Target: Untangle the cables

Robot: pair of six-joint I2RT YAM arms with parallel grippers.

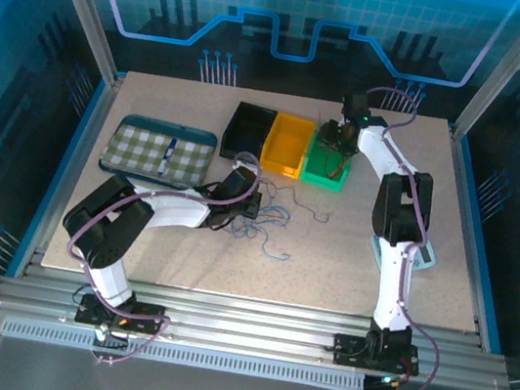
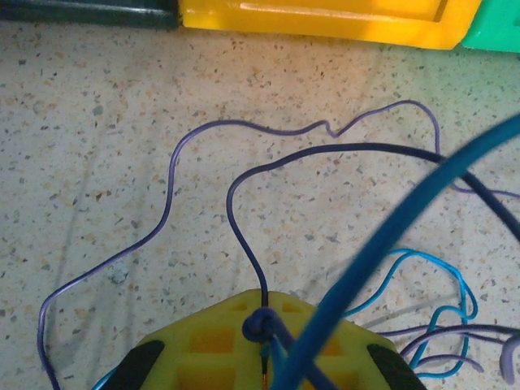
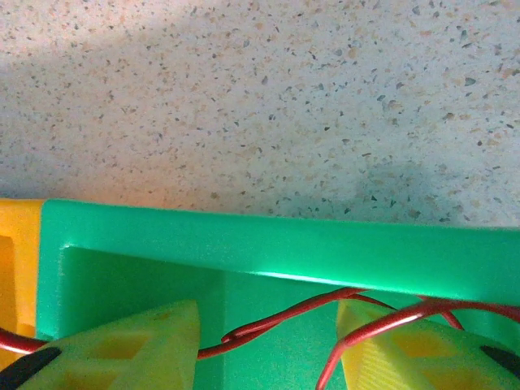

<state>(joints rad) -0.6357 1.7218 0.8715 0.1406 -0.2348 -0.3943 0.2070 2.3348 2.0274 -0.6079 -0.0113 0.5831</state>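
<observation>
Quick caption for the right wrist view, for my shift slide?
Right tool open over the green bin, a red wire running between its fingers.

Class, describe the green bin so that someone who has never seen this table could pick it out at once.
On the speckled table, find the row of three open bins at the far middle. The green bin is the right-hand one, beside the yellow bin and under the right end effector. It alone is green, and a thin red cable lies in it.
</observation>
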